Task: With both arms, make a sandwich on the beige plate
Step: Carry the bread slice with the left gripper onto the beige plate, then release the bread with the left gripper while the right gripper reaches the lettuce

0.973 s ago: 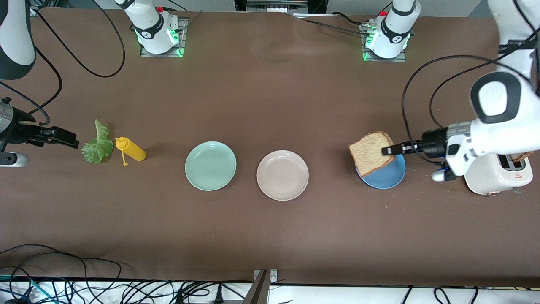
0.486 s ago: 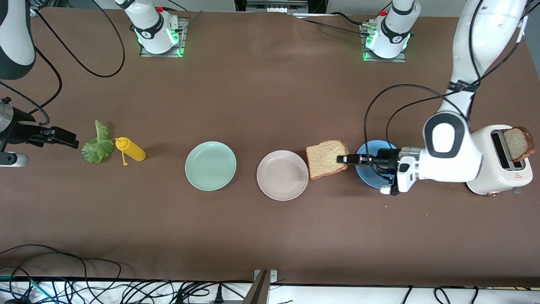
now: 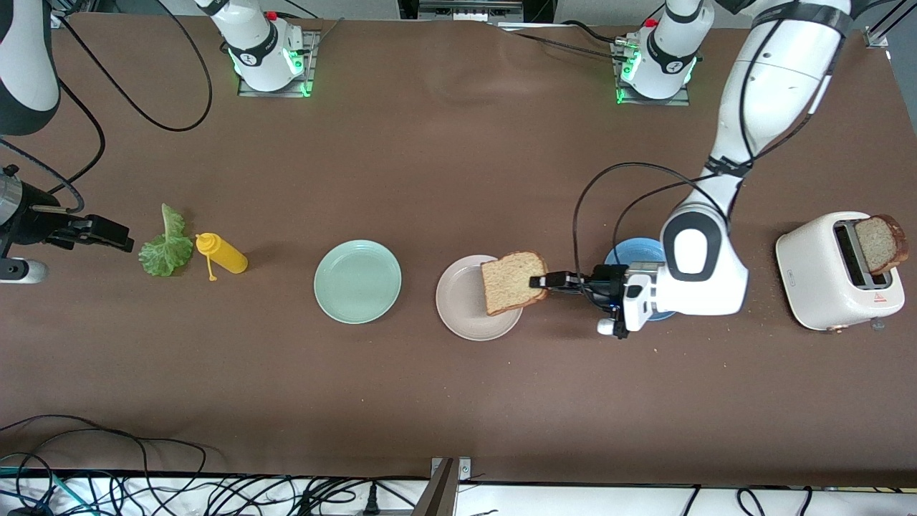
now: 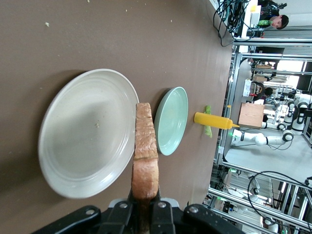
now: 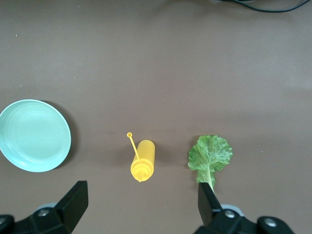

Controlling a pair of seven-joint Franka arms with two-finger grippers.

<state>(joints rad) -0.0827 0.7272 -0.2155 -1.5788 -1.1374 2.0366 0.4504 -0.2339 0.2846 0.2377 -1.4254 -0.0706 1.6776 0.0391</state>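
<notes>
Bread slice [image 3: 511, 282] is pinched edgewise by left gripper [image 3: 539, 281], hung over beige plate [image 3: 462, 312]'s blue-plate-side rim; right gripper [image 3: 107, 233] waits spread, by lettuce [image 3: 164, 247].

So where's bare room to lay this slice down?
The beige plate is bare under the bread slice that the left gripper holds; the mint-green plate is bare too. It's crowded by the blue plate, under the arm.

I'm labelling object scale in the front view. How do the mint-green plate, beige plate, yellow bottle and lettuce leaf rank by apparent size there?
1. Mint-green plate and beige plate: alike, no ranking; held bread hides part of the beige one.
2. Lettuce leaf.
3. Yellow bottle, slightly smaller.
</notes>
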